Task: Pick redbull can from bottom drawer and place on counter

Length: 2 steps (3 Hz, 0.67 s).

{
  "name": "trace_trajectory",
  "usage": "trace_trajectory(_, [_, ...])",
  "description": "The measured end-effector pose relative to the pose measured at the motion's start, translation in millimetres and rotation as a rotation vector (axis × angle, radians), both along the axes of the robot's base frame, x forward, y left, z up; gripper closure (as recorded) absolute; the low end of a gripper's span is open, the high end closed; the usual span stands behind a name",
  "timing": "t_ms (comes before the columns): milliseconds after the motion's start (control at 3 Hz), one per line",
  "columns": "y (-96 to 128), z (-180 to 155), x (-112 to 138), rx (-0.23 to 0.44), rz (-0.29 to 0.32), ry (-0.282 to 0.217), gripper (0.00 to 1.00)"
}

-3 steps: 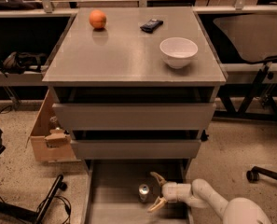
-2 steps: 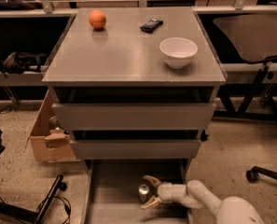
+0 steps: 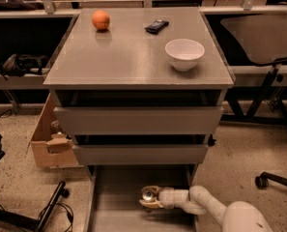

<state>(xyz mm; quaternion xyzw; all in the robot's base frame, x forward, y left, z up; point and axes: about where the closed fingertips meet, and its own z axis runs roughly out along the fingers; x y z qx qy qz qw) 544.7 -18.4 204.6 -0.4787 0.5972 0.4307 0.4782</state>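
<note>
Low at 6 o'clock, the bottom drawer (image 3: pixel 113 211) stands open, gripper (image 3: pixel 145 198) fingers slightly spread around the redbull can (image 3: pixel 147 193) (not lifted), counter (image 3: pixel 133 57) placement still to do

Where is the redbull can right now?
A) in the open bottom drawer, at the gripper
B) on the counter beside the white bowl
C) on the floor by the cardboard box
A: the redbull can stands in the bottom drawer at the gripper; the counter carries an orange and a white bowl, no can.
</note>
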Motion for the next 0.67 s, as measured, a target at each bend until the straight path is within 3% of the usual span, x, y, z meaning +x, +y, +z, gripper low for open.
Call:
trace_trajectory(333, [-8,33,10,-0.044,-0.046,0.014,0.87])
trace_trajectory(667, [-34,94,28,-0.115,-0.144,0.022,1.00])
